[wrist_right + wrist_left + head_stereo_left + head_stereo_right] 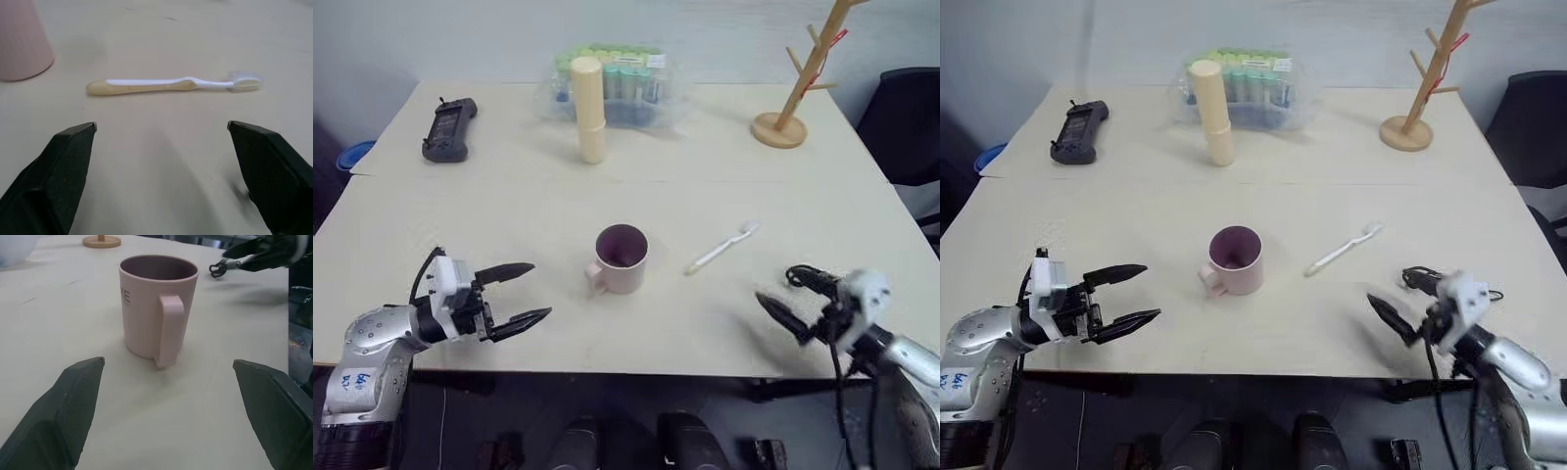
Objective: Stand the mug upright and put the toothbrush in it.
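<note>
Here, from the head views, the mug stands upright near the middle of the table, its dark inside bare, handle toward the left gripper. The toothbrush lies flat just to its right, apart from it. Far back, a clear plastic box holds a row of green-capped bottles, with a cream cylinder upright before it; a black controller sits back left and a wooden rack back right. The left gripper hovers over the front left edge, fingers spread wide and holding nothing; the right gripper hangs over the front right edge, likewise spread and empty. Bare tabletop separates each from the mug.

In the left wrist view, the mug faces handle-first between wide-apart fingers — none touching.

In the right wrist view, the toothbrush lies crosswise beyond the splayed fingers — the mug's base is just beside the handle end.
</note>
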`<state>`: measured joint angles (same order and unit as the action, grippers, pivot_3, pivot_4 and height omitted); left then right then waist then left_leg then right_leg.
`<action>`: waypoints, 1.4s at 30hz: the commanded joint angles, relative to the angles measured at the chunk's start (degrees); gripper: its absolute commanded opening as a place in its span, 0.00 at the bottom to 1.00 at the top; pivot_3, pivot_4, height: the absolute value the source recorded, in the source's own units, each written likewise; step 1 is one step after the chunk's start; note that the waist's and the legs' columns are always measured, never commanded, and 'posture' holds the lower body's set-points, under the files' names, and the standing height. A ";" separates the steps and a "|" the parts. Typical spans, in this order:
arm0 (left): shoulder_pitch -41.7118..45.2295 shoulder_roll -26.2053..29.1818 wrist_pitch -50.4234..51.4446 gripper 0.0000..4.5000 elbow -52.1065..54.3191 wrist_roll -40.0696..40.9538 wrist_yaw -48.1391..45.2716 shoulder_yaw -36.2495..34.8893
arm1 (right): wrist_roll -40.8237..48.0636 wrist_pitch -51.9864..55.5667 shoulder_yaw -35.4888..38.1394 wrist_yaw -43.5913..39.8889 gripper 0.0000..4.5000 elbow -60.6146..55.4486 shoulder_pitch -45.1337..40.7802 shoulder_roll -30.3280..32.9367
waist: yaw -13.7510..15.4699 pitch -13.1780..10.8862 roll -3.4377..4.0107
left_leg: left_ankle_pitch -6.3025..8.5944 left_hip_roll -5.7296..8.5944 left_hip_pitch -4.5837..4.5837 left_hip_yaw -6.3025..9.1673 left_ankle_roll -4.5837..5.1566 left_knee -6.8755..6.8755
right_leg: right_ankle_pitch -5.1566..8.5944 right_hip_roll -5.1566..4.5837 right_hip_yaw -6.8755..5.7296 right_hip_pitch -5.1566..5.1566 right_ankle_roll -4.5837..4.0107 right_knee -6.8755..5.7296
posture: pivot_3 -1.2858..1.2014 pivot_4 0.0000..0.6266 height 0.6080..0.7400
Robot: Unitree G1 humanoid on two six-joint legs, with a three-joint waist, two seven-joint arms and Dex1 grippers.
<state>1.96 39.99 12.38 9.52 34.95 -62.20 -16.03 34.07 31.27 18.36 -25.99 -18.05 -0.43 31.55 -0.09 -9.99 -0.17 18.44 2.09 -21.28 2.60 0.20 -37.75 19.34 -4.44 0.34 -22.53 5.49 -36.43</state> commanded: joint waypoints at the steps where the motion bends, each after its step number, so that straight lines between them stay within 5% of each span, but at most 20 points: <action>1: 0.10 0.43 2.16 0.99 5.43 2.79 1.41 -1.26 | 1.03 12.21 -2.93 11.72 1.00 -5.70 -5.58 -2.33 | 0.18 -0.02 0.05 | 0.01 0.00 0.00 0.00 -0.01 0.01 | 0.01 0.00 0.00 -0.01 -0.01 0.01 | 0.52 0.24 1.00; 9: -1.98 -0.89 2.83 0.99 10.42 2.19 3.74 -0.66 | -6.56 25.08 -7.69 31.90 1.00 -0.83 -18.67 -16.26 | -0.17 -0.02 0.05 | -0.03 0.06 -0.06 -0.06 0.00 0.30 | 0.02 0.02 0.02 -0.17 -0.04 -0.08 | 0.52 0.24 1.00; 13: -3.03 -1.19 2.05 0.99 11.75 1.41 4.40 -0.06 | -9.93 25.82 -9.32 34.76 1.00 5.57 -22.99 -20.19 | -0.38 -0.01 0.03 | -0.07 0.07 -0.02 -0.08 0.00 0.29 | 0.02 0.01 0.03 -0.18 -0.04 -0.08 | 0.52 0.24 1.00; 16: -3.09 -1.13 2.19 1.00 12.16 1.48 4.74 -0.09 | -10.86 25.63 -10.66 33.87 0.88 9.98 -26.14 -22.74 | -0.58 0.02 -0.01 | -0.09 0.07 0.01 -0.08 -0.01 0.30 | 0.02 0.02 0.02 -0.17 -0.04 -0.08 | 0.52 0.24 1.00; 29: -3.88 -0.67 0.03 1.00 11.37 0.35 3.63 -0.03 | -11.74 29.01 -9.97 26.83 0.06 21.92 -34.83 -22.31 | -1.43 0.18 -0.26 | -0.13 0.06 0.12 -0.03 -0.02 0.41 | 0.03 0.02 0.00 -0.10 -0.05 -0.33 | 0.52 0.24 1.00; 42: -5.20 -2.49 -5.07 1.00 7.62 -0.61 3.05 -0.45 | -1.70 14.77 -7.65 -3.57 0.03 21.58 -43.34 -14.89 | -1.83 0.03 -0.02 | -0.13 0.06 -0.07 -0.09 0.01 0.54 | 0.03 0.04 0.00 -0.29 -0.05 -0.18 | 0.52 0.24 1.00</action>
<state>-3.51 37.72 8.54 17.05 33.78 -58.99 -15.32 29.30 49.85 9.72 -24.99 7.56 -42.24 16.69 -1.92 -9.97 -0.18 18.32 2.13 -21.35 2.51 0.20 -37.18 19.37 -4.39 0.34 -22.82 5.45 -36.60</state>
